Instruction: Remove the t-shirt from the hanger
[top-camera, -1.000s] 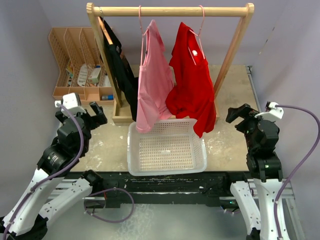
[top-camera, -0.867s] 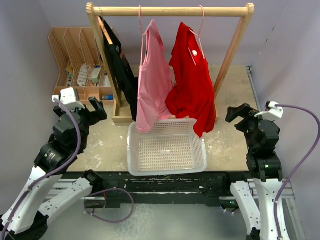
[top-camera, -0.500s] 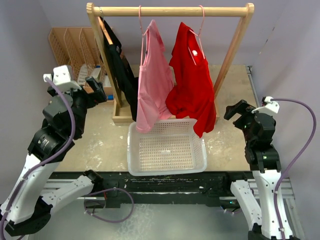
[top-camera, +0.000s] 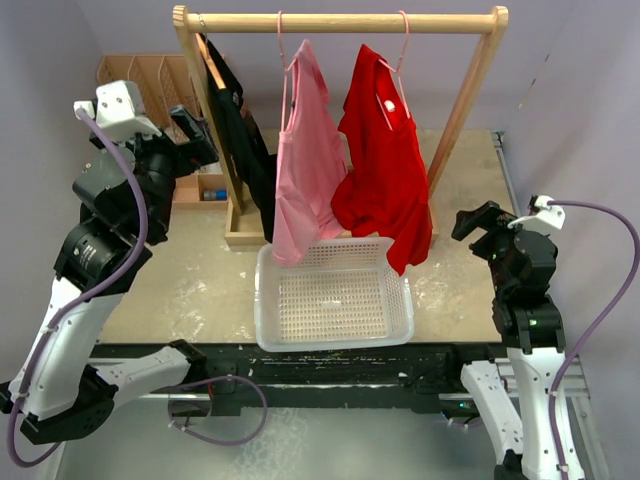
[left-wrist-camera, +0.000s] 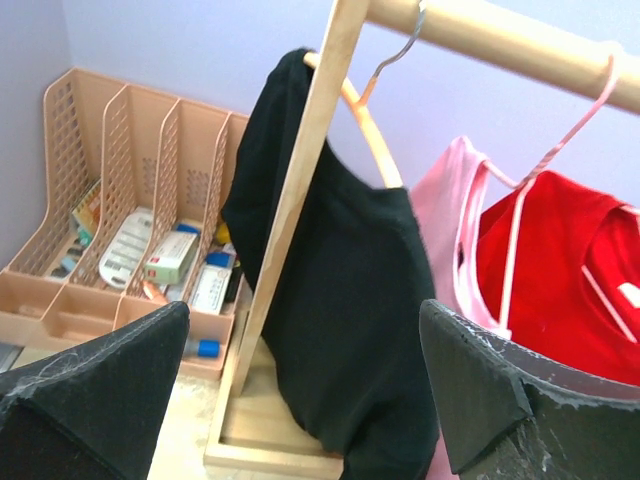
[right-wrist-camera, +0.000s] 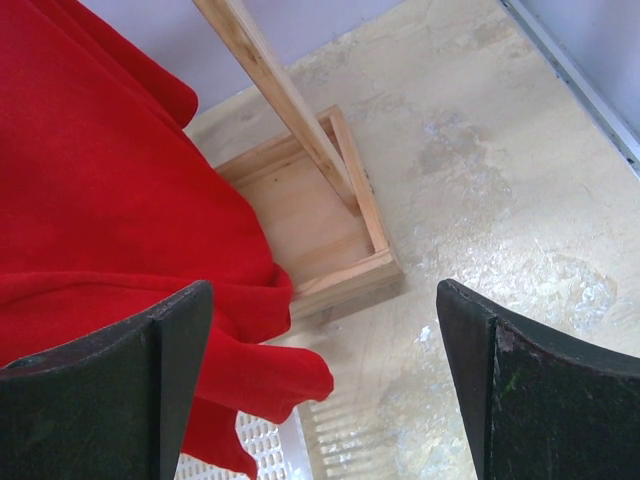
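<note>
Our left tool and right tool are wide apart, holding nothing. The black cloth t-shirt hangs on its curved wooden hanger. If we tug sideways, the hanger could slip off the round wooden rail.

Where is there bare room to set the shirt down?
The white basket is empty. Bare tabletop lies right of the rack's right post and left of the basket. Crowded: black shirt, pink top and red t-shirt hang close together on the rail; the organizer holds clutter.
</note>
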